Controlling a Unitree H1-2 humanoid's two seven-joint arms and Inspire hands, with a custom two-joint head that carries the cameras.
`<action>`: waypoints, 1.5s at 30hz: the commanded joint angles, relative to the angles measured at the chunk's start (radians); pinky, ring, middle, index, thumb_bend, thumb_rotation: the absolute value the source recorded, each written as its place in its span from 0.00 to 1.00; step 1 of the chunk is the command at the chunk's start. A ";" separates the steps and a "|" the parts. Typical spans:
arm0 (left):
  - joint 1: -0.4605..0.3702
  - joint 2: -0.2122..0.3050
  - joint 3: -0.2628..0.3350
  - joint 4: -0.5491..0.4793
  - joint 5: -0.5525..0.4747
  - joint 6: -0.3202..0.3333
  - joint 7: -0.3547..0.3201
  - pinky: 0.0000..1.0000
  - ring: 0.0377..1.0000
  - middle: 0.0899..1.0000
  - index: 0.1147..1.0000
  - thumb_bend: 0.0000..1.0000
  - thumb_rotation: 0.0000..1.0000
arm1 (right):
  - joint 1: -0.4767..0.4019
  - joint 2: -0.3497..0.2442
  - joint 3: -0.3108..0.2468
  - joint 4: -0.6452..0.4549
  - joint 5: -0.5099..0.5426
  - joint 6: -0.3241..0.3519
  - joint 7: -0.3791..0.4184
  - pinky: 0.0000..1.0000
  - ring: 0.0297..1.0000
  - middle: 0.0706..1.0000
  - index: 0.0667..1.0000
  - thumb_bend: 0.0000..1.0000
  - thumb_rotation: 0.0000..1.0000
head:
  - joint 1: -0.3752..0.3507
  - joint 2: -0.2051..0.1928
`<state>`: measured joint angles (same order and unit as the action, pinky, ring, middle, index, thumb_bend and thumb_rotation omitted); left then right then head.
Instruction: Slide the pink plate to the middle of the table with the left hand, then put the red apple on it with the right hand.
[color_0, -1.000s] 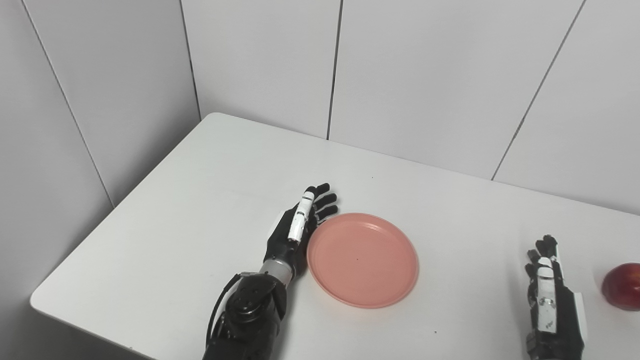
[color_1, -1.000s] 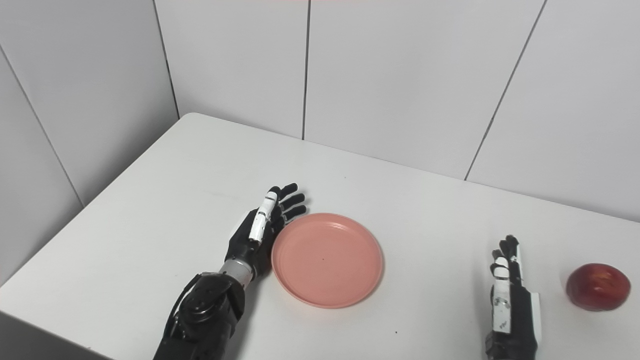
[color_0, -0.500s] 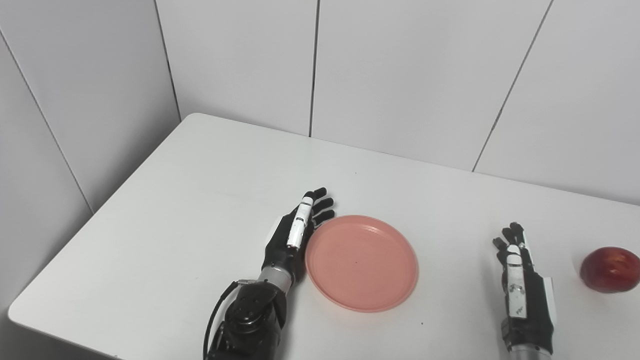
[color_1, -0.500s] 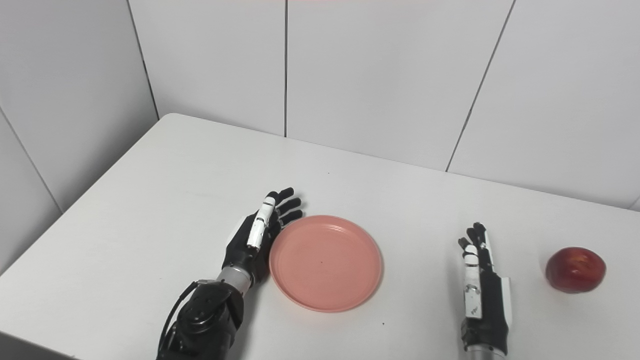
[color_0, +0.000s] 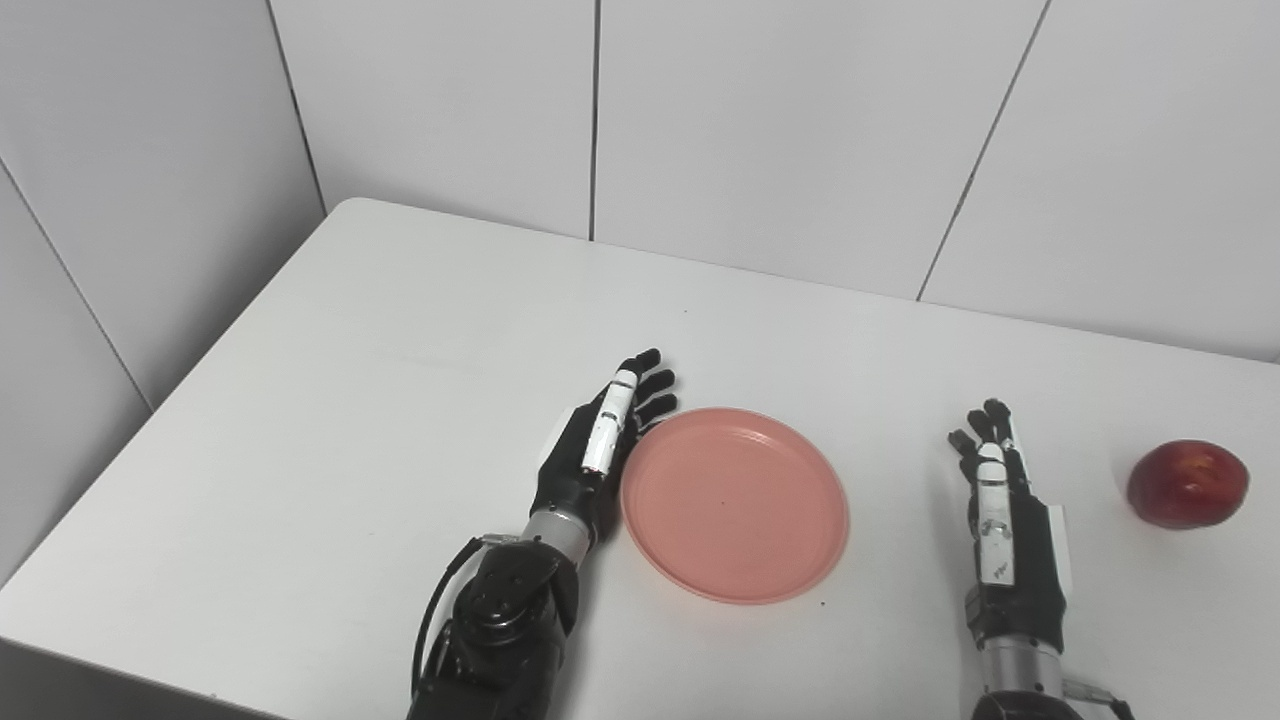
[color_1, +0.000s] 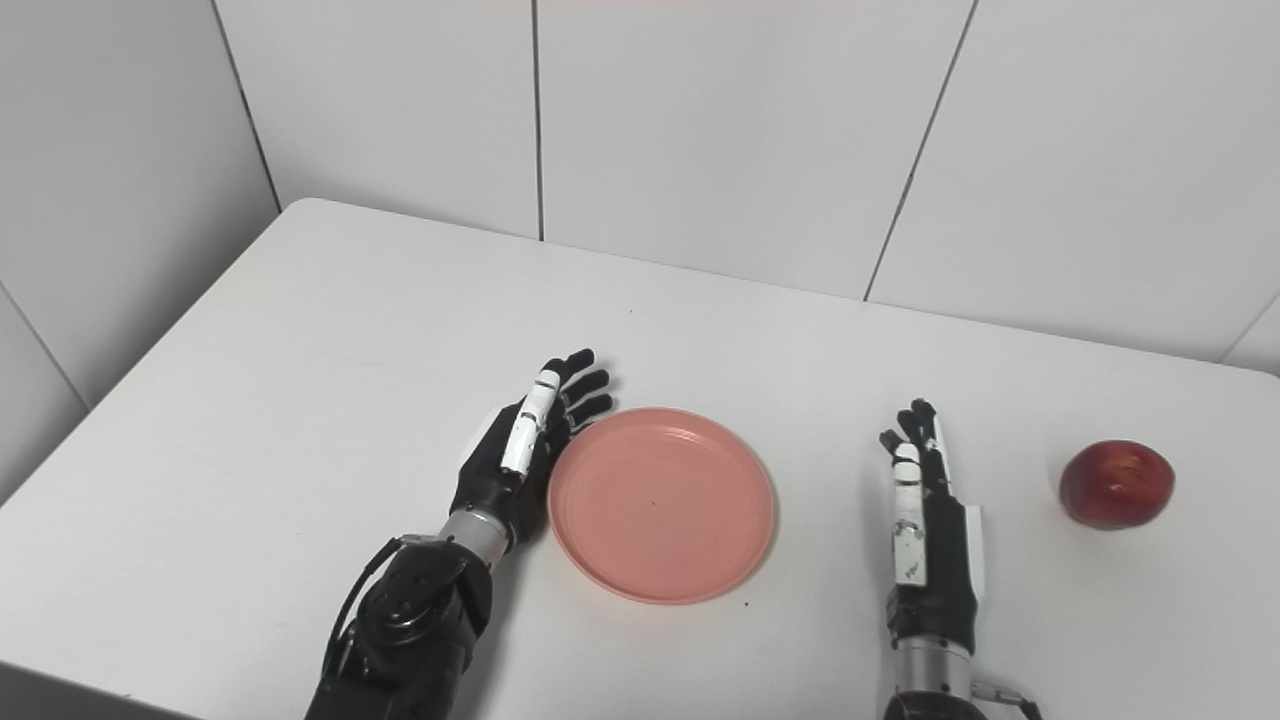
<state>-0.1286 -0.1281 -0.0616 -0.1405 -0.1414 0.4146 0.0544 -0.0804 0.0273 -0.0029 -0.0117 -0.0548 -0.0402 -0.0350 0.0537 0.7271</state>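
Note:
The pink plate (color_0: 735, 505) lies flat on the white table (color_0: 400, 330), near its middle and towards the front. My left hand (color_0: 597, 447) is open, fingers straight, standing on its edge with the palm side against the plate's left rim. The red apple (color_0: 1187, 484) sits on the table at the far right. My right hand (color_0: 1005, 510) is open and empty, fingers straight, resting between the plate and the apple and touching neither. All of these also show in the right eye view, with the plate (color_1: 662, 503) and the apple (color_1: 1116, 484).
White panelled walls (color_0: 760, 120) stand behind and to the left of the table. The table's front edge (color_0: 150, 675) runs along the bottom left. Nothing else lies on the table.
The camera has shifted, so the whole scene sits further left and higher. Against the table, the left hand and the plate have slid right together, closer to the apple. The right hand has hardly moved.

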 joint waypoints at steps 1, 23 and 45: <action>-0.022 -0.022 -0.015 -0.012 0.000 0.000 -0.017 0.87 0.89 0.89 0.87 0.35 1.00 | -0.031 0.009 0.003 -0.028 -0.007 0.001 -0.011 0.95 0.92 0.95 0.96 0.17 1.00 | -0.013 0.005; -0.023 -0.015 -0.026 -0.005 -0.007 -0.003 -0.045 0.88 0.89 0.89 0.87 0.34 1.00 | -0.036 0.029 0.016 -0.027 -0.031 0.037 -0.031 0.97 0.94 0.95 0.96 0.19 1.00 | -0.103 0.014; -0.036 0.036 0.067 0.109 -0.023 -0.142 -0.070 0.88 0.89 0.90 0.88 0.34 1.00 | -0.077 -0.032 0.036 -0.054 -0.208 0.027 -0.057 0.83 0.89 0.92 0.93 0.38 1.00 | -0.324 0.001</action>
<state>-0.1520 -0.0917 -0.0004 -0.0460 -0.1543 0.2850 -0.0112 -0.1185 0.0018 0.0296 -0.0229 -0.2354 0.0127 -0.0728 -0.2713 0.7271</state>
